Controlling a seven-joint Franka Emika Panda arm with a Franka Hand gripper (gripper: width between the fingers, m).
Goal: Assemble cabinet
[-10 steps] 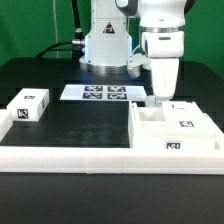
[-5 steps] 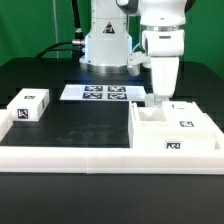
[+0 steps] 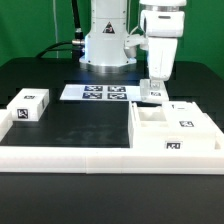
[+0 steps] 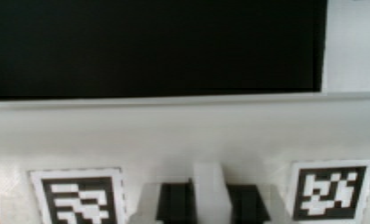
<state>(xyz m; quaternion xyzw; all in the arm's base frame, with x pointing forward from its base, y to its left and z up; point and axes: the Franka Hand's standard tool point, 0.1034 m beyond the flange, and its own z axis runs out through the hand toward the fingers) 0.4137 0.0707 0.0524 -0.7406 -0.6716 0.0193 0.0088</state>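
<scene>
Claw (image 3: 153,86) is seen narrow, pinched on a thin raised rib in the middle of a small tagged panel (image 3: 153,95). The panel is held flat, just behind the cabinet box (image 3: 150,143), which sits near, on the exterior view's right. In the wrist view only a thin rib standing up from the panel (image 4: 182,130) is gripped. Risks judged: the panel may be twisted or slipped in the pinch, and its edge may be caught on the box wall if lowered off-line. Marker board (image 3: 105,93) is noted just beside, on the exterior view's left.
</scene>
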